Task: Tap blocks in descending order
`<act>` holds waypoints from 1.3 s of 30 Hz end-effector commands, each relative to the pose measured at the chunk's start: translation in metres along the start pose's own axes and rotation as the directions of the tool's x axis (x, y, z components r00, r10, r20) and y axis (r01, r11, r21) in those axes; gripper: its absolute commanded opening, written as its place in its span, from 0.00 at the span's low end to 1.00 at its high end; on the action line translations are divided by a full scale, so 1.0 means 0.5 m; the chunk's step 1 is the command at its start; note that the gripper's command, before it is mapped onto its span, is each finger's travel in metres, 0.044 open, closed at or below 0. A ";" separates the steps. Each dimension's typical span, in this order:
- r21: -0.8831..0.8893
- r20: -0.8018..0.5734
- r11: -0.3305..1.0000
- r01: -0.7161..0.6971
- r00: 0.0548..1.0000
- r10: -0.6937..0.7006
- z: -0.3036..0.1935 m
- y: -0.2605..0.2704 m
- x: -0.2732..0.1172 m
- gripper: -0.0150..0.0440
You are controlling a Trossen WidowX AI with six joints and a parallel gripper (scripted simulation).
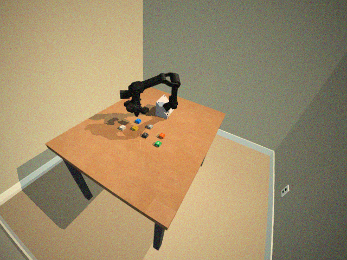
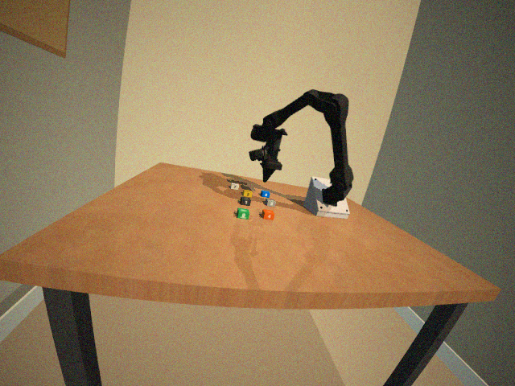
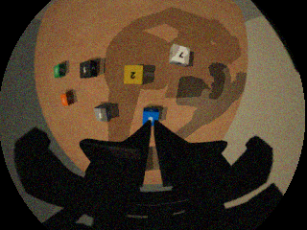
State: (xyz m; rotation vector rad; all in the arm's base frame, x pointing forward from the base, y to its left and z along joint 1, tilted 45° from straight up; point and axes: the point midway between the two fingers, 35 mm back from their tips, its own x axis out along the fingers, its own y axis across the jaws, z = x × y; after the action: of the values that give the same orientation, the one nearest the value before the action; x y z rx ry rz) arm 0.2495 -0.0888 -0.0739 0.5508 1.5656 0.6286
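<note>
jaws shut, seemingly above blue block

The closed gripper hangs above the blue block, with open air between. Nearer, six blocks sit apart with narrow gaps; the base mount stands right.

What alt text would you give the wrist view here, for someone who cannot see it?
Seen from the wrist, the shut gripper has its jaws meeting in a point aimed at a blue block on the wooden table. Beyond lie a yellow block, white block, grey block, black block, green block and orange block.
</note>
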 end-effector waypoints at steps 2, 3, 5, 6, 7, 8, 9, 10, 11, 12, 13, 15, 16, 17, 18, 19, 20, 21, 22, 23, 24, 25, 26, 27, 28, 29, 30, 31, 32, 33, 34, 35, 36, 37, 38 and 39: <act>0.012 -0.001 1.000 -0.010 1.000 0.010 -0.009 0.003 0.032 0.29; 0.012 -0.001 1.000 -0.010 1.000 0.010 -0.009 0.003 0.033 0.29; 0.012 -0.001 1.000 -0.010 1.000 0.010 -0.009 0.003 0.037 0.29; 0.012 -0.001 1.000 -0.010 1.000 0.010 -0.009 0.003 0.040 0.29; 0.012 -0.001 1.000 -0.010 1.000 0.010 -0.008 0.003 0.043 0.29; 0.012 -0.001 1.000 -0.010 1.000 0.010 -0.008 0.003 0.047 0.29; 0.012 -0.001 1.000 -0.010 1.000 0.010 -0.008 0.003 0.050 0.29; 0.012 -0.001 1.000 -0.010 1.000 0.010 -0.008 0.003 0.053 0.29; 0.012 -0.001 1.000 -0.010 1.000 0.010 -0.008 0.003 0.056 0.29; 0.012 -0.001 1.000 -0.010 1.000 0.010 -0.008 0.003 0.060 0.29; 0.012 -0.001 1.000 -0.010 1.000 0.010 -0.008 0.003 0.063 0.29; 0.012 -0.001 1.000 -0.011 1.000 0.011 -0.008 0.003 0.069 0.29; 0.012 -0.001 1.000 -0.011 1.000 0.011 -0.008 0.003 0.072 0.29; 0.012 -0.001 1.000 -0.011 1.000 0.011 -0.008 0.003 0.076 0.29; 0.012 -0.001 1.000 -0.011 1.000 0.011 -0.008 0.004 0.079 0.29; 0.012 -0.001 1.000 -0.011 1.000 0.011 -0.008 0.004 0.082 0.29; 0.012 -0.001 1.000 -0.011 1.000 0.011 -0.009 0.004 0.085 0.29; 0.012 -0.001 1.000 -0.011 1.000 0.011 -0.009 0.004 0.088 0.29; 0.012 -0.001 1.000 -0.011 1.000 0.011 -0.009 0.004 0.091 0.29; 0.012 -0.001 1.000 -0.011 1.000 0.011 -0.009 0.004 0.092 0.29; 0.012 -0.001 1.000 -0.011 1.000 0.011 -0.009 0.004 0.093 0.29; 0.012 -0.001 1.000 -0.011 1.000 0.011 -0.009 0.004 0.093 0.29; 0.012 -0.001 1.000 -0.011 1.000 0.011 -0.009 0.004 0.093 0.29; 0.012 -0.001 1.000 -0.011 1.000 0.011 -0.009 0.004 0.093 0.29; 0.012 -0.001 1.000 -0.011 1.000 0.011 -0.009 0.004 0.093 0.29; 0.012 -0.001 1.000 -0.011 1.000 0.011 -0.009 0.004 0.093 0.29; 0.003 0.004 1.000 -0.004 1.000 0.004 -0.004 0.001 0.080 0.29; 0.007 0.002 1.000 -0.006 1.000 0.006 -0.006 0.002 0.060 0.29; 0.011 0.000 1.000 -0.009 1.000 0.009 -0.008 0.002 0.039 0.29; 0.012 -0.001 1.000 -0.010 1.000 0.010 -0.009 0.003 0.032 0.29; 0.012 -0.001 1.000 -0.010 1.000 0.010 -0.009 0.003 0.032 0.29; 0.012 -0.001 1.000 -0.010 1.000 0.010 -0.009 0.003 0.032 0.29; 0.012 -0.001 1.000 -0.010 1.000 0.010 -0.009 0.003 0.032 0.29; 0.012 -0.001 1.000 -0.010 1.000 0.010 -0.008 0.002 0.027 0.29; 0.012 -0.001 1.000 -0.009 1.000 0.009 -0.006 0.001 0.012 0.29; 0.013 -0.001 1.000 -0.008 1.000 0.008 -0.004 -0.001 -0.014 0.29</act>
State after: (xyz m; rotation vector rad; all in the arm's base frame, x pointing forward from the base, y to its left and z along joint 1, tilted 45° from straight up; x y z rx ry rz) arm 0.2427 -0.0790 -0.0814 0.5805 1.5754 0.6294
